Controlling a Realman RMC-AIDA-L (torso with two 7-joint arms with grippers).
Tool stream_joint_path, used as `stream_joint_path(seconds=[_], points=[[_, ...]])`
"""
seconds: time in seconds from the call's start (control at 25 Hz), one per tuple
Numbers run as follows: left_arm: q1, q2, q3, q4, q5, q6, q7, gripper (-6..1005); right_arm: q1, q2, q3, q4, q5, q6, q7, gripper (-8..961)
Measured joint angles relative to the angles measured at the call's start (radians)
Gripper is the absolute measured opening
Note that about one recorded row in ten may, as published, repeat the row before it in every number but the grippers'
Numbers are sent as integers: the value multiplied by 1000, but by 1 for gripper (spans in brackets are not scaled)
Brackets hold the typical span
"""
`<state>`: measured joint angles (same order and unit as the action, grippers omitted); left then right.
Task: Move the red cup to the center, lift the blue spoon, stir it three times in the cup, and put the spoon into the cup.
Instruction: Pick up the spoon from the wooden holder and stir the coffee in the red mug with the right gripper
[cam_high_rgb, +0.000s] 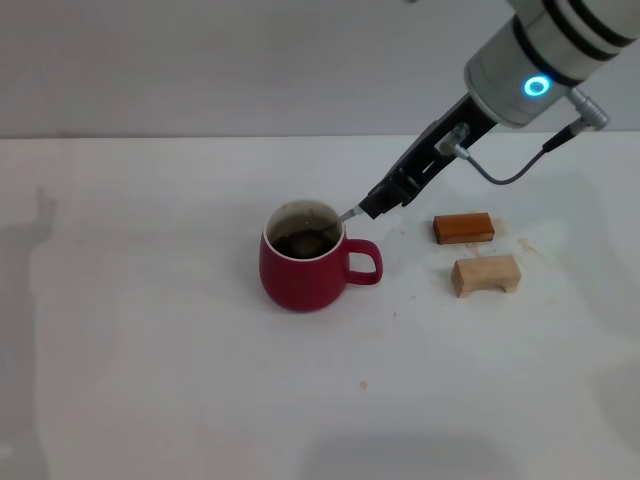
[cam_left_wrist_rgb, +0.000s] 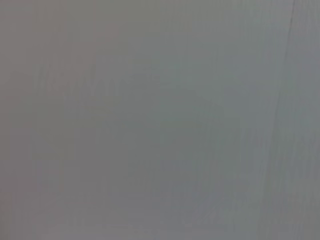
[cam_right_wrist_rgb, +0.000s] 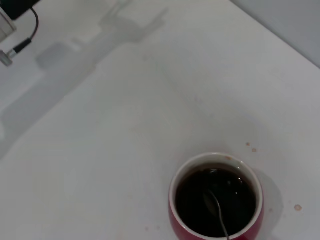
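Observation:
The red cup (cam_high_rgb: 300, 280) stands near the middle of the white table, its handle pointing to the right. It holds dark liquid. My right gripper (cam_high_rgb: 378, 205) comes down from the upper right and is shut on the blue spoon (cam_high_rgb: 350, 213). Only the spoon's grey metal neck shows in the head view; its pale blue handle is hidden inside the fingers. In the right wrist view the spoon's bowl (cam_right_wrist_rgb: 215, 205) is dipped in the liquid inside the cup (cam_right_wrist_rgb: 172, 196). My left gripper is out of view, and the left wrist view shows only a plain grey surface.
An orange-brown block (cam_high_rgb: 463, 228) and a pale wooden block (cam_high_rgb: 486, 275) lie to the right of the cup, just below my right arm. The white table (cam_high_rgb: 150, 350) extends left and to the front. A grey wall stands behind the table.

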<state>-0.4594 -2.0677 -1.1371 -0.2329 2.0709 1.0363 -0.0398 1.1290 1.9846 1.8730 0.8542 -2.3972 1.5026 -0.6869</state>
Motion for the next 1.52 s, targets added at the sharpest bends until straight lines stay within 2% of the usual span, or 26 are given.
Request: stream_joint_path(seconds=[0.52,0.8,1.04,1.24,1.52], points=[[5,0,4,0,0,1,-26,861,95,28,-50,-147,-40,-115,-27,135],[7,0,3,4,0,1,-37,861,142,61,-66,-181,-75,-153,-27,136],[7,0,2,5,0,1,-37,861,171,76,-68,-198,-122,-190,-17,135],[7,0,1,2,0,1,-37,861,188,77,-66,-208,-159,-197,-7,135],[6,0,-1,1,1,1,-37,861,201,75,-67,-199,-162,-128,2,136]])
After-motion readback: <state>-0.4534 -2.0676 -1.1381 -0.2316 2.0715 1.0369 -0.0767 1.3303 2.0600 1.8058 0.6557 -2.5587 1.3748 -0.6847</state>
